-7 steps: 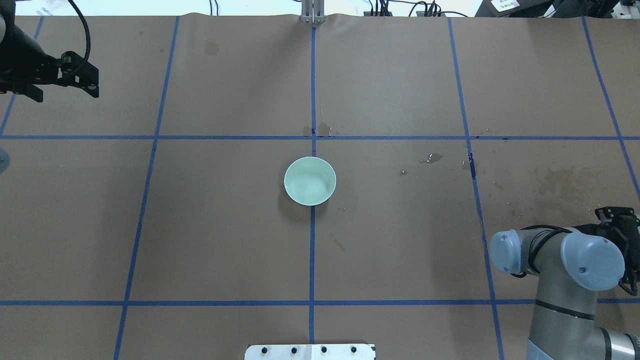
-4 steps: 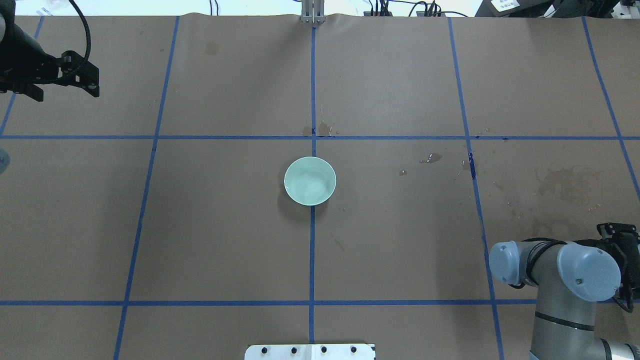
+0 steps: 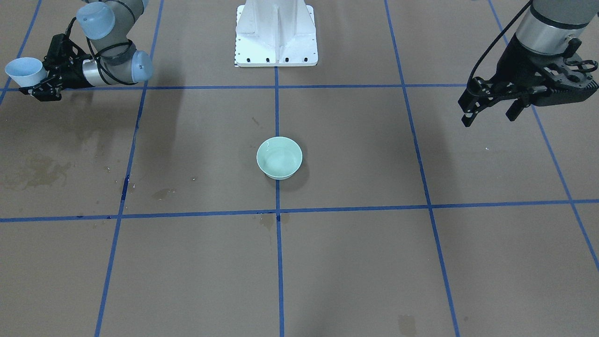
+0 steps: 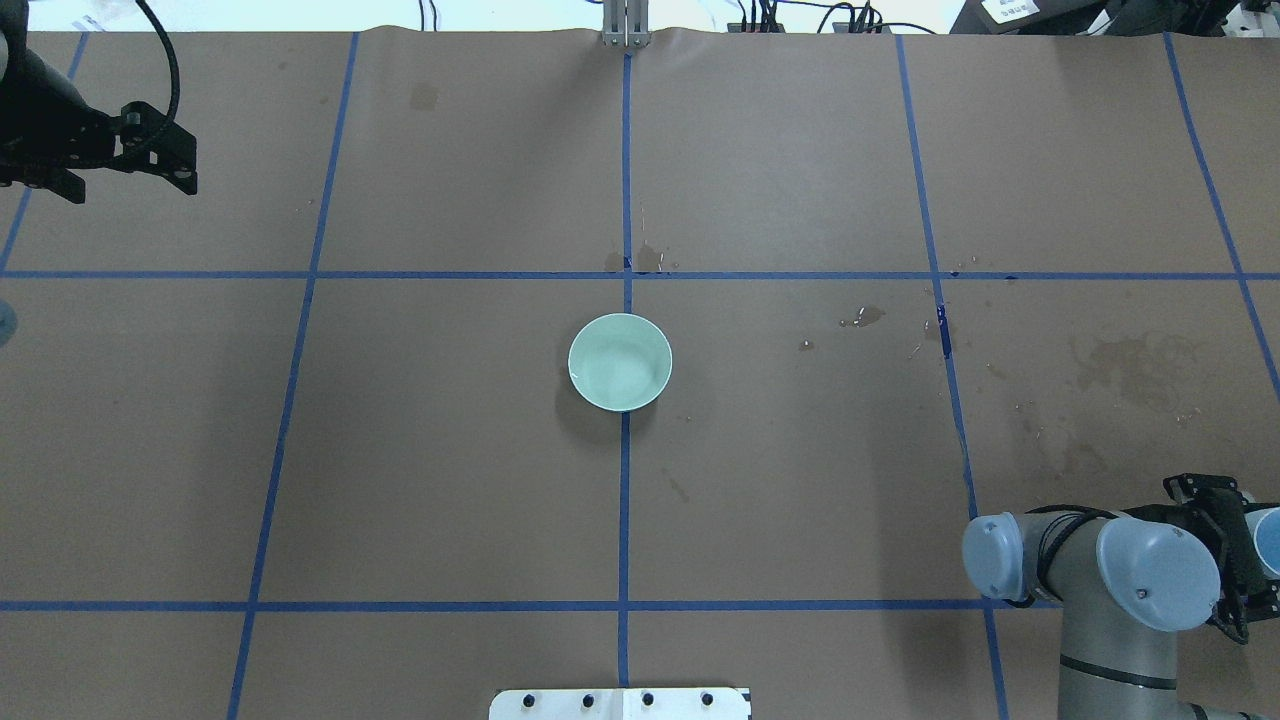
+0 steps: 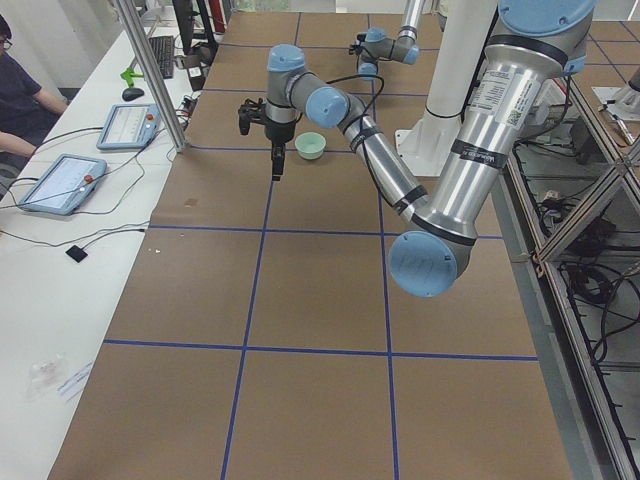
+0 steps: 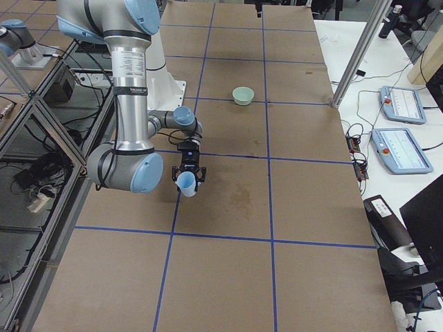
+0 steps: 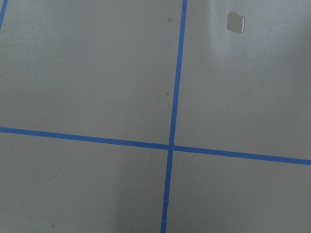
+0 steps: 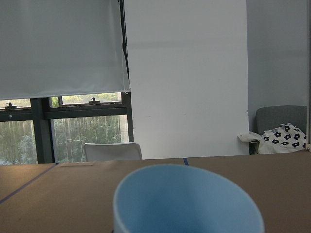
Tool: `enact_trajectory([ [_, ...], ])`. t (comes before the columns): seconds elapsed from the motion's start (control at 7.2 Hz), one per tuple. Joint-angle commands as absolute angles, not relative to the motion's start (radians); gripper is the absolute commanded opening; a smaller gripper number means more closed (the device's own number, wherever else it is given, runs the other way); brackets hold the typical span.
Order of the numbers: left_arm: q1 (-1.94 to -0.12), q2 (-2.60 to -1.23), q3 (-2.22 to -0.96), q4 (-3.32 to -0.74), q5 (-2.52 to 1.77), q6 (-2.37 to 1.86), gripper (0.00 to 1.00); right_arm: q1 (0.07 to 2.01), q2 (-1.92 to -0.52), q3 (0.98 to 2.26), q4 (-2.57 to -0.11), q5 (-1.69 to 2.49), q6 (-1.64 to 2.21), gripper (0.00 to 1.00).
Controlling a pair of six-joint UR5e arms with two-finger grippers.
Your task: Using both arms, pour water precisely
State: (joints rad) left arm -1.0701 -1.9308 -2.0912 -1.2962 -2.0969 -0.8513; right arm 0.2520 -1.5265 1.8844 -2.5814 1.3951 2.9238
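A: Where does the right arm (image 4: 1110, 640) stand?

B: At the near right corner of the tabletop (image 4: 450, 480). One long link stands upright, the elbow is folded low, and the wrist lies about level, pointing toward the right edge. The right gripper (image 3: 41, 77) is clenched on a light blue cup (image 3: 21, 70), with one finger on each side of it. The cup is upright above the brown paper, mouth up (what is inside it I cannot tell).

A: And the left arm (image 3: 547, 23)?

B: It reaches toward the far left corner. The wrist is turned down, so the left gripper (image 3: 489, 111) hangs over the paper with its fingers pointing at the tabletop. The two fingers are spread apart and nothing is between them. Its wrist camera shows only paper, a crossing of blue tape lines (image 7: 170, 145) and one small shiny spot.

A: Where is the water (image 4: 620, 365)?

B: As far as I can see, in the mint-green bowl (image 3: 279, 176), where pale glints lie on the inside. The bowl stands in the middle of the tabletop, on the centre tape line, well apart from both grippers. Brownish stains (image 4: 1130, 365) mark the paper near the right edge.
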Motion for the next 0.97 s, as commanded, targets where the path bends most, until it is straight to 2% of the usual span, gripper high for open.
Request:
enact_trajectory([
  [0.0, -1.071, -1.93, -2.094, -1.296, -2.097, -0.851, 1.0, 0.247, -1.526, 1.864, -2.544, 1.394, 2.852, 0.0],
  [0.28, -1.071, -1.93, -2.095, -1.296, -2.095, -0.851, 1.0, 0.245, -1.522, 1.792, -2.478, 1.393, 2.812, 0.0],
  [0.83, -1.071, -1.93, -2.095, -1.296, -2.095, -0.853, 1.0, 0.245, -1.525, 1.786, -2.477, 1.388, 2.809, 0.0],
])
